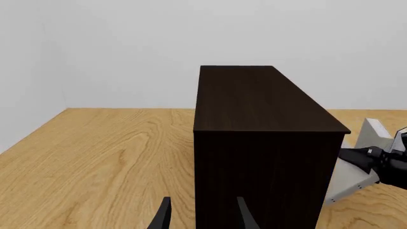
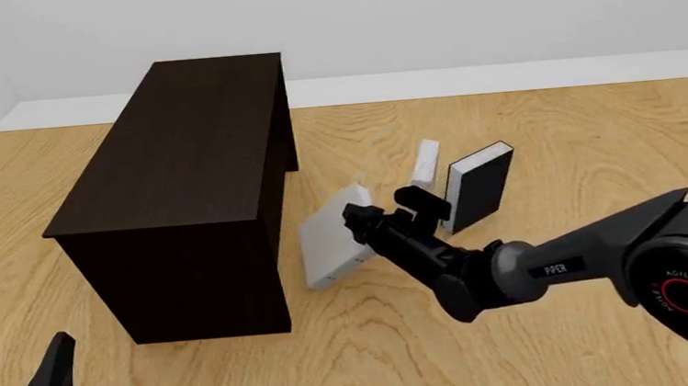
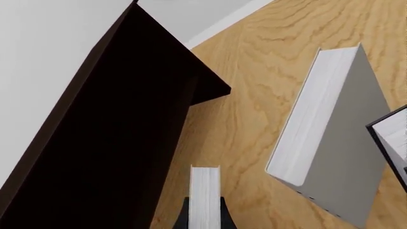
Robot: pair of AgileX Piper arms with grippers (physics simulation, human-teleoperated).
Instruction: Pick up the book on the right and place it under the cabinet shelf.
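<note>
One book (image 2: 327, 240) clamped in right hand (image 2: 360, 221).

The thick light-grey hardcover book (image 2: 330, 245) with white page edges stands tilted on edge, clamped in the right end effector (image 2: 371, 220), its lower end just beside the open side of the large dark brown-black wooden cabinet (image 2: 184, 182), which stands upright on the left half of the tabletop (image 2: 553, 342).
</note>
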